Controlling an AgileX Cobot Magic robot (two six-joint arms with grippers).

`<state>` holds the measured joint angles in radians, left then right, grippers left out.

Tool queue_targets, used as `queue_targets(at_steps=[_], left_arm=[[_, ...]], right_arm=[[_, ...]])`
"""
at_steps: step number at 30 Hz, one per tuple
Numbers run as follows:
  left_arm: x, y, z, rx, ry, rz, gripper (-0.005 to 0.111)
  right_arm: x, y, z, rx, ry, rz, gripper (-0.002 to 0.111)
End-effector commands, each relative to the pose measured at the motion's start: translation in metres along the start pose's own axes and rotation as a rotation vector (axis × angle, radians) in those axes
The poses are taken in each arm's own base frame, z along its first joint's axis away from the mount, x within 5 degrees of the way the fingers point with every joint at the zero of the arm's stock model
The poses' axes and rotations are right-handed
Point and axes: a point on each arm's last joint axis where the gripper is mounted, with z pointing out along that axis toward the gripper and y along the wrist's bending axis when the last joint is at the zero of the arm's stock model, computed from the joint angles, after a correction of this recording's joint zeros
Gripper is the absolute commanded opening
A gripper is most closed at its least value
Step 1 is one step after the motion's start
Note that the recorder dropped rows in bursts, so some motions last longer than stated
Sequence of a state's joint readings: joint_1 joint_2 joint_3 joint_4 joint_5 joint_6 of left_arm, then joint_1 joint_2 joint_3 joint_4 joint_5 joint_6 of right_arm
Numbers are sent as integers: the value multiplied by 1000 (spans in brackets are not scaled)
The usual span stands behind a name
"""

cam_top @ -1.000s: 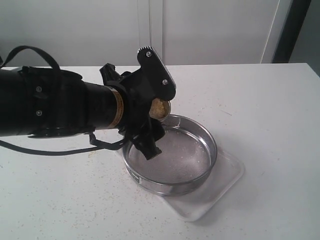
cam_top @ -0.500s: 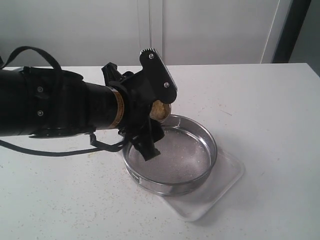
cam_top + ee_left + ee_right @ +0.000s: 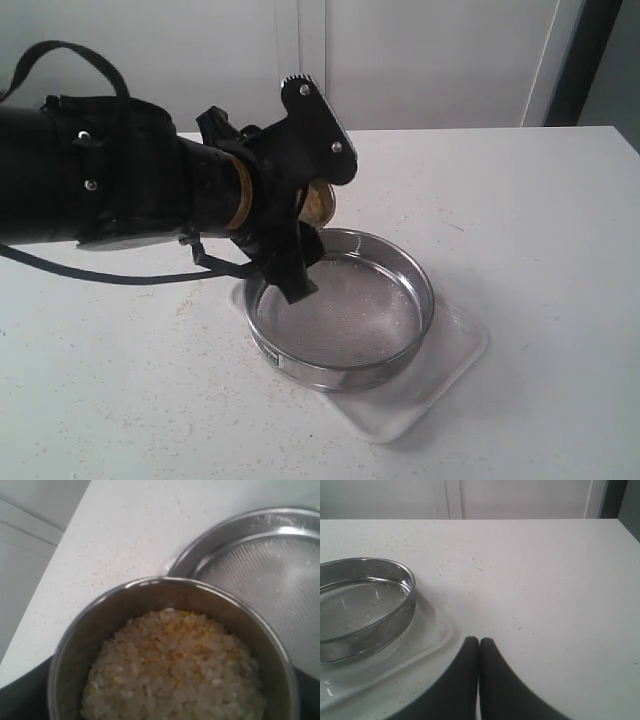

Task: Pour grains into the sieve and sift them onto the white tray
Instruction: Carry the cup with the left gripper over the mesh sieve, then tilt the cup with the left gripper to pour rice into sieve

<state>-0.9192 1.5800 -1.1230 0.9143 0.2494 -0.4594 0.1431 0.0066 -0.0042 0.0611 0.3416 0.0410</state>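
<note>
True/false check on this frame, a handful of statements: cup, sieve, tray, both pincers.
1. The cup held in the left pincer is full of grains. True.
2. The sieve stands on the bare table beside the white tray. False: it sits on the tray.
3. The right pincer is open around the sieve's rim. False: it is shut, holds nothing, and is apart from the sieve.
4. The sieve's mesh is almost bare, with only a few specks. True.
5. The cup rests on the table. False: it is held in the air by the sieve's rim.
</note>
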Motion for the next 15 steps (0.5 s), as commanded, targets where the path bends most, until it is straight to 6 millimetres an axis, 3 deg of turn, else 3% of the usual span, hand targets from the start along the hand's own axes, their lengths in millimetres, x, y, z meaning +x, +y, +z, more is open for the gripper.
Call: queue_targets(at_steps=[1, 7, 15], left_arm=[[-2, -16, 0, 71, 95, 150, 0], [-11, -20, 5, 113, 84, 149, 0], [-13, -17, 9, 134, 157, 301, 0]], right_arm=[[1, 0, 0, 1, -7, -6, 0], [1, 0, 0, 1, -7, -8, 0], [1, 0, 0, 1, -7, -8, 0]])
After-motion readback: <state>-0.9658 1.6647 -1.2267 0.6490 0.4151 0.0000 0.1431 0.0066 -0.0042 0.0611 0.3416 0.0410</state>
